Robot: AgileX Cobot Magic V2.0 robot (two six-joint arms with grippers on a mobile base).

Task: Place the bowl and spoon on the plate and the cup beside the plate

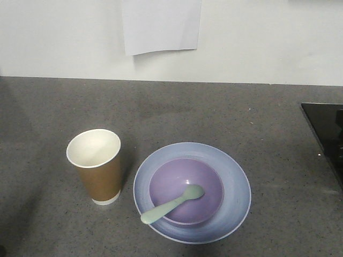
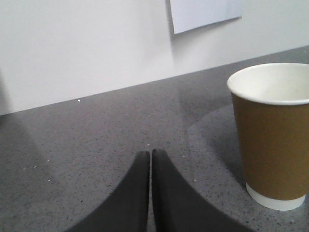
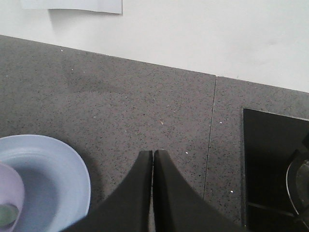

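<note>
On the grey counter the pale blue plate (image 1: 236, 182) holds the purple bowl (image 1: 182, 184) at its middle. The mint spoon (image 1: 172, 204) lies with its scoop in the bowl and its handle out over the plate's front rim. Just left of the plate the brown paper cup (image 1: 97, 167) stands upright. My left gripper (image 2: 150, 153) is shut and empty above the counter, left of the cup (image 2: 273, 133). My right gripper (image 3: 153, 153) is also shut and empty, to the right of the plate (image 3: 58, 179), where a sliver of the bowl (image 3: 9, 186) shows. Neither gripper appears in the front view.
A black cooktop (image 1: 325, 131) is set into the counter at the right edge, also seen from the right wrist as the cooktop (image 3: 270, 164). A white wall with a taped paper sheet (image 1: 161, 24) backs the counter.
</note>
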